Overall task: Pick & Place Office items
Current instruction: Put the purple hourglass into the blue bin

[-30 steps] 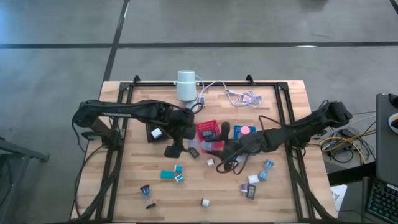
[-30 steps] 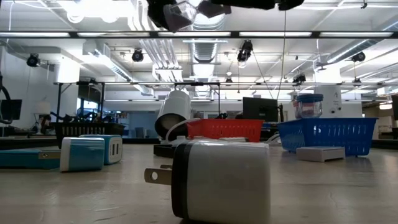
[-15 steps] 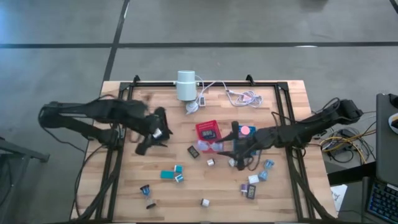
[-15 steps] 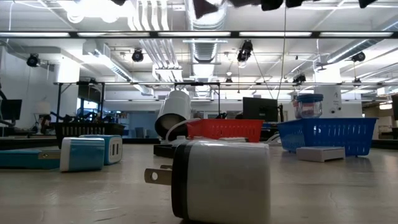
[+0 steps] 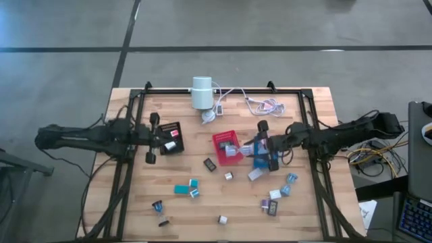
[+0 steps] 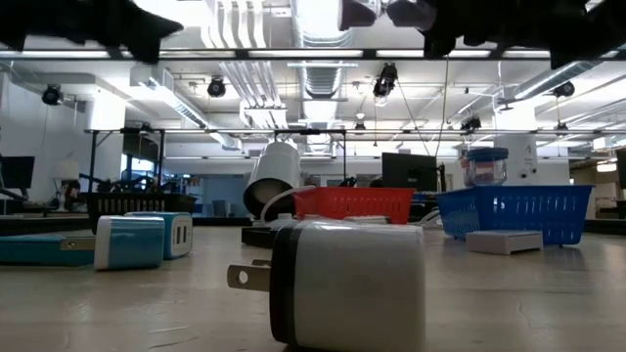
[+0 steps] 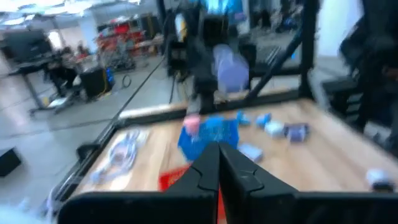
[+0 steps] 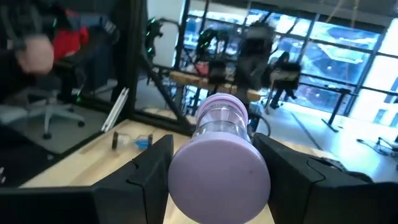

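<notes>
The right hand holds an hourglass with lilac ends above the blue tray, right of centre on the surface; release comes next. The left hand, at nine o'clock, is pinched closed, empty.

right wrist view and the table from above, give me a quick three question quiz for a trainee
1. True or false: the right tool holds an hourglass with lilac ends.
2. The left tool has its fingers: A) spread wide B) closed together, holding nothing.
3. Which tray does the right tool hover over in the high view?

Key: 1 true. 2 B. 3 the blue tray, beside the red tray.
</notes>
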You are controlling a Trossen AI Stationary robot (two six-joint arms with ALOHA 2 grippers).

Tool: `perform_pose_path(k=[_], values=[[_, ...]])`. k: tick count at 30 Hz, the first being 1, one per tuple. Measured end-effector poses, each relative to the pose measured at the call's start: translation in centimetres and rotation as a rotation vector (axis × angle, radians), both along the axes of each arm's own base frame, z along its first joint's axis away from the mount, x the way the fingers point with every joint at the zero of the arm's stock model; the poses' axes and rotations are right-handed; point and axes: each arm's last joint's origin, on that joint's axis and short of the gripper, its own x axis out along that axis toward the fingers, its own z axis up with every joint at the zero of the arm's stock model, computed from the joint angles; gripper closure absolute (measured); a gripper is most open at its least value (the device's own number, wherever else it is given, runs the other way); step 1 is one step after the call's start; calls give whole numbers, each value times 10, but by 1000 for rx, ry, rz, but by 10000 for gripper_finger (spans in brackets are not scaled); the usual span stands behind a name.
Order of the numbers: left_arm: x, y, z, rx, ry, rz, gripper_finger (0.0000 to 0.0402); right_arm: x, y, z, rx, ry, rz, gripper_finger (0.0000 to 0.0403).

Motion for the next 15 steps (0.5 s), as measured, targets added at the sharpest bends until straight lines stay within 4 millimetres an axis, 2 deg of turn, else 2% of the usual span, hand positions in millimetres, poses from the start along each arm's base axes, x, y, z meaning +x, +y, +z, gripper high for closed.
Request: perform_pose_path(k=[5, 15], values=[[-9, 4, -22, -1, 6, 50, 397, -17, -10, -6, 49, -6, -34, 210], [-25, 4, -36, -40, -54, 59, 400, -63, -22, -13, 163, -96, -34, 210]])
